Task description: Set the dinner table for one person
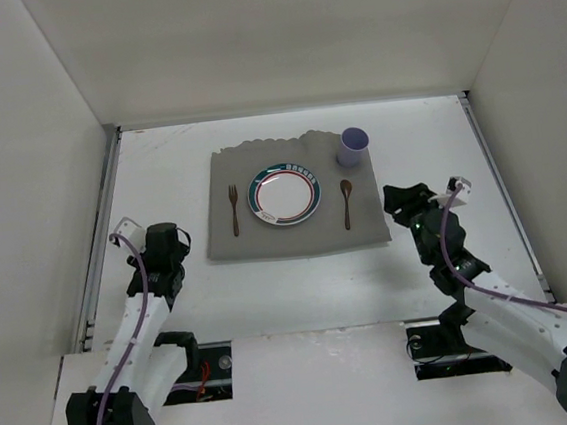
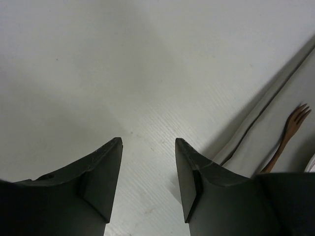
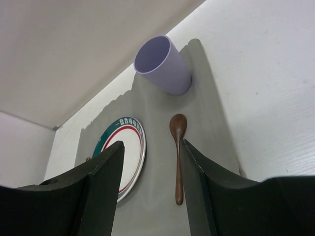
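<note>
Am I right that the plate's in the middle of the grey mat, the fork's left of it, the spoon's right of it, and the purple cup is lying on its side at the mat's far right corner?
Not quite: the purple cup stands upright, open end up, as the top view shows. The rest holds: plate mid-mat, fork to its left, spoon to its right.

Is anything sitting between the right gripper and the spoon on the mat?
Nothing visible does. The right gripper hangs over the bare dinner table just off the grey mat's right edge, jaws apart and empty. The wooden spoon lies flat straight ahead of it; the purple cup stands farther back.
</note>
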You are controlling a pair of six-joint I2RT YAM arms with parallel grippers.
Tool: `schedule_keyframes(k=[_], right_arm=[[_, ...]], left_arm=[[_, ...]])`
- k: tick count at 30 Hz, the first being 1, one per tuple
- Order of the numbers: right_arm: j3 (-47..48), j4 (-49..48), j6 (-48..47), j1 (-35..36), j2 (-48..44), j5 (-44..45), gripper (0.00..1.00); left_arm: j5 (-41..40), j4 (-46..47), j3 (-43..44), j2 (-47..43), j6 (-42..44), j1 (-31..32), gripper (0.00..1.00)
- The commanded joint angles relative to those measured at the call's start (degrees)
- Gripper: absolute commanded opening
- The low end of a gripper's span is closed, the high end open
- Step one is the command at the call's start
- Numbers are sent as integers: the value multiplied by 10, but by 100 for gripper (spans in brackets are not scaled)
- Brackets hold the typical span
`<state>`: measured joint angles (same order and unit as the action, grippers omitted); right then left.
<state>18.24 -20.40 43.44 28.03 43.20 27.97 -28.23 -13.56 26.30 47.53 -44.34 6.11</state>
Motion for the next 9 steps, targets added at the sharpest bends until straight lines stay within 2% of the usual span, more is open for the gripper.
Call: schedule_keyframes(k=[1,9], right_arm=[[0,-37,18,-7,7,3,55],[8,-39,24,-7,37,-11,56]], left_arm=[[26,20,-18,-12,-24,-21,44],[60,38,-22,-2,-19,-45,44]])
